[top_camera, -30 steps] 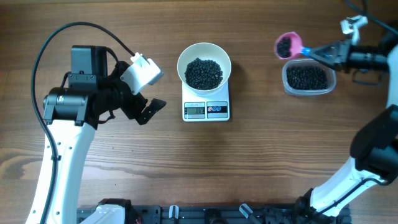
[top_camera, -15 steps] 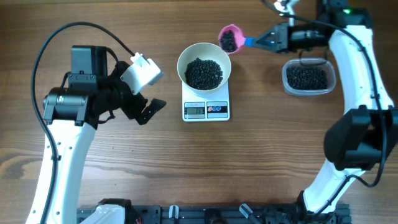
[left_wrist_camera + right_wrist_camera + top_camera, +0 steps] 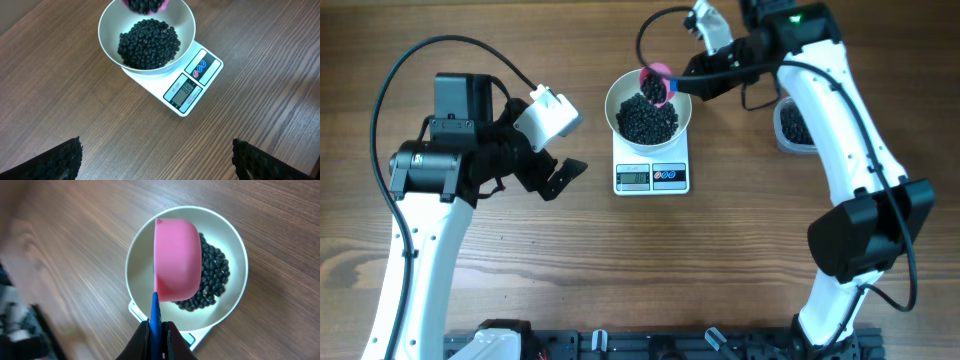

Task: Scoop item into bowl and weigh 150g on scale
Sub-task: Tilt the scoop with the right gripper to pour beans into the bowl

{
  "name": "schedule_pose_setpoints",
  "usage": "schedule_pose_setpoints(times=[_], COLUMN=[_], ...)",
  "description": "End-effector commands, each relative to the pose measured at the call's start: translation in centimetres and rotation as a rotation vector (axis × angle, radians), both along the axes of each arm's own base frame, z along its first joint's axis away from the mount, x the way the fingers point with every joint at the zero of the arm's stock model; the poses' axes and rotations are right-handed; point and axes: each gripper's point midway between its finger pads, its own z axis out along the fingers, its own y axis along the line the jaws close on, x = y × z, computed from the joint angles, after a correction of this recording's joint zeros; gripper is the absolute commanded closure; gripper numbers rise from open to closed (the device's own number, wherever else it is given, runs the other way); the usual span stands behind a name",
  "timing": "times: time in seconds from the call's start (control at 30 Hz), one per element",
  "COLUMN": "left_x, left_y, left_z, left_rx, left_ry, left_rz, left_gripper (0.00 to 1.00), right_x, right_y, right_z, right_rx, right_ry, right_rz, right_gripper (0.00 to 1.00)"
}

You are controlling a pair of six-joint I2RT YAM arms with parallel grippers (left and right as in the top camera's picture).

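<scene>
1. One white bowl point(image 3: 111, 31) is counted.
2. One scale point(image 3: 652, 165) is counted, on which one display point(image 3: 184, 90) and three buttons point(image 3: 202, 65), one red and two blue, are seen.
3. One pink scoop point(image 3: 177, 260) is counted.
4. One clear tub point(image 3: 779, 130) is counted, only partly in view.
5. Three lots of black beans point(image 3: 147, 42) are found, in bowl, scoop and tub; the single beans are too many to be counted.
6. Two grippers are counted: the left gripper point(image 3: 157, 162) and the right gripper point(image 3: 156, 330).
</scene>
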Motion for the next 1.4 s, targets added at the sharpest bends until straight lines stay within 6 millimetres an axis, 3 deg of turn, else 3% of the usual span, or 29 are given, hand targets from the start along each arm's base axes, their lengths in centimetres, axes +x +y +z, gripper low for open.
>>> schedule_pose_setpoints(times=[0.0, 0.2, 1.03, 1.37], left_x=[-0.1, -0.1, -0.1, -0.1], left_y=[-0.1, -0.1, -0.1, -0.1], left_z=[-0.4, -0.4, -0.4, -0.4], left_rx=[-0.005, -0.005, -0.005, -0.005], left_ry=[0.014, 0.014, 0.014, 0.014], left_rz=[0.002, 0.002, 0.002, 0.002], left_gripper=[0.00, 0.00, 0.00, 0.00], right_x=[0.3, 0.1, -0.6, -0.5], right_y=[-0.1, 0.3, 1.7, 1.6], right_z=[1.0, 0.9, 1.4, 1.4], right_rx=[-0.160, -0.325, -0.592, -0.539], right_ry=[-0.145, -0.246, -0.468, -0.446], right_rz=[0.034, 0.081, 0.340, 0.331], right_gripper=[0.96, 0.96, 0.96, 0.96])
